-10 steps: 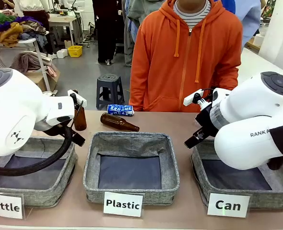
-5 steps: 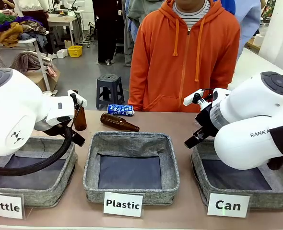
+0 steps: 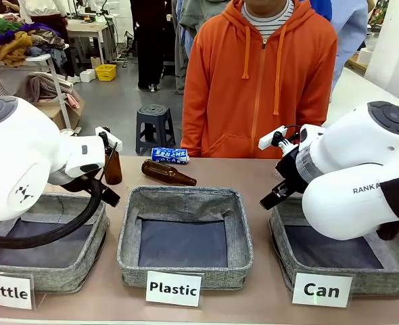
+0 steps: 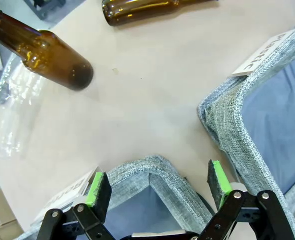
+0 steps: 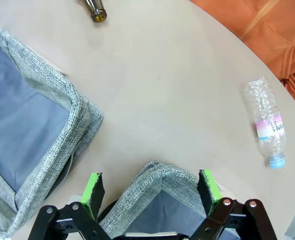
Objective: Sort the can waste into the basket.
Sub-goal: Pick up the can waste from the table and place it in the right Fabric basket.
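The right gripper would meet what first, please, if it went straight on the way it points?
Most likely the corner rim of the Can basket, just ahead between the right gripper's fingers; depth is unclear.

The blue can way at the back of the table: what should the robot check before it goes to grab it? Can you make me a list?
1. Right gripper open with nothing in it: ok.
2. Left gripper open with nothing in it: ok.
3. Blue can in sight, lying on its side at the far edge: ok.
4. Way to it free: not ok, a brown bottle lies just in front of it.
5. Can basket has room: ok, its liner looks bare where it shows.
6. Hands of the person out of the way: cannot tell, they are hidden.
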